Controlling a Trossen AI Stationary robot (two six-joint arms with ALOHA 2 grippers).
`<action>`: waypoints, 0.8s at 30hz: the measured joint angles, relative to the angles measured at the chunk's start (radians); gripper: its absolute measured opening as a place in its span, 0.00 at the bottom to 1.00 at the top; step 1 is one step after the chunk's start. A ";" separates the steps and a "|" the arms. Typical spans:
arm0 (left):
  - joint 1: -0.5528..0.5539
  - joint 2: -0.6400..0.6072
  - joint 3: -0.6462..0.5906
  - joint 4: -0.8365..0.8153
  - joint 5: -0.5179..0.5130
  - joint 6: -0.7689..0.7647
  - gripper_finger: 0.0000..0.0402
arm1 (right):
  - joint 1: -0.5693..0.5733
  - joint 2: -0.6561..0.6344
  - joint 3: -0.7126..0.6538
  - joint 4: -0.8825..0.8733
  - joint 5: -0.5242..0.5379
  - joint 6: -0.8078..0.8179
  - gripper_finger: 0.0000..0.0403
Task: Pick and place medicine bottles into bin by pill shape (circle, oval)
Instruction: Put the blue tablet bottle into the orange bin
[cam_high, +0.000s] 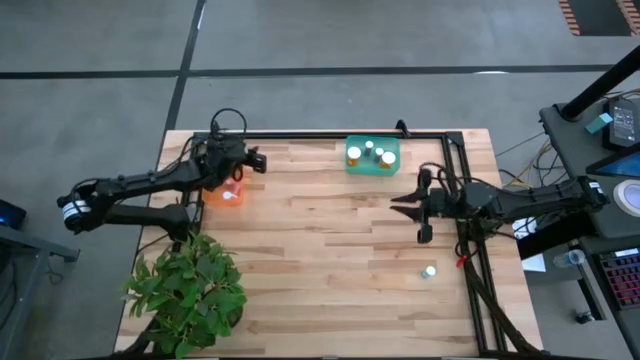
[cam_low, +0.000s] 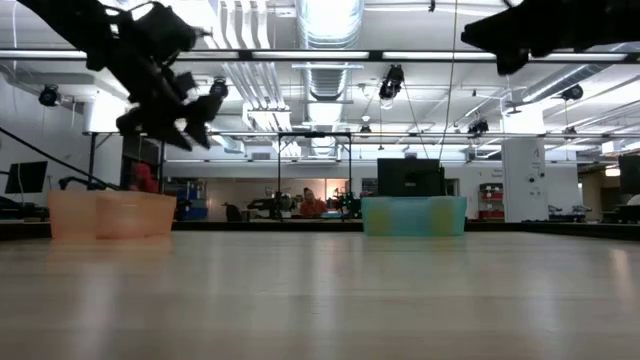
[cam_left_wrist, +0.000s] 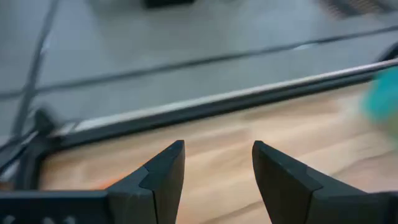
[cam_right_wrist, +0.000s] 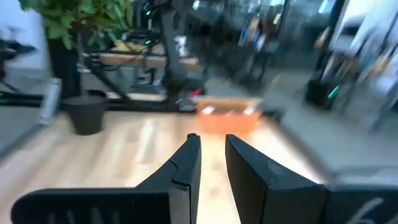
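An orange bin (cam_high: 225, 192) stands at the table's far left with a white-capped medicine bottle (cam_high: 230, 196) in it. A green bin (cam_high: 373, 155) at the far middle holds four bottles. One more bottle (cam_high: 428, 271) stands alone on the table at the near right. My left gripper (cam_high: 255, 160) hangs above the table just beyond the orange bin, open and empty (cam_left_wrist: 219, 146). My right gripper (cam_high: 402, 203) hovers level at the right, pointing toward the table's left. A narrow gap shows between its fingers (cam_right_wrist: 211, 138), with nothing in it.
A potted plant (cam_high: 190, 285) fills the near left corner. A black frame rail (cam_high: 330, 135) runs along the far edge and down the right side. Bare wood lies between the bins and the lone bottle.
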 joint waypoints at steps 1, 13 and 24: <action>-0.017 -0.007 0.000 0.032 0.000 0.024 0.42 | 0.000 0.007 0.000 -0.015 -0.022 0.058 0.16; -0.142 -0.004 0.000 0.284 0.003 0.216 0.42 | 0.063 0.192 0.183 -0.252 -0.397 0.680 0.16; -0.202 -0.018 -0.001 0.310 0.008 0.218 0.42 | 0.217 0.484 0.570 -1.205 -0.401 1.073 0.16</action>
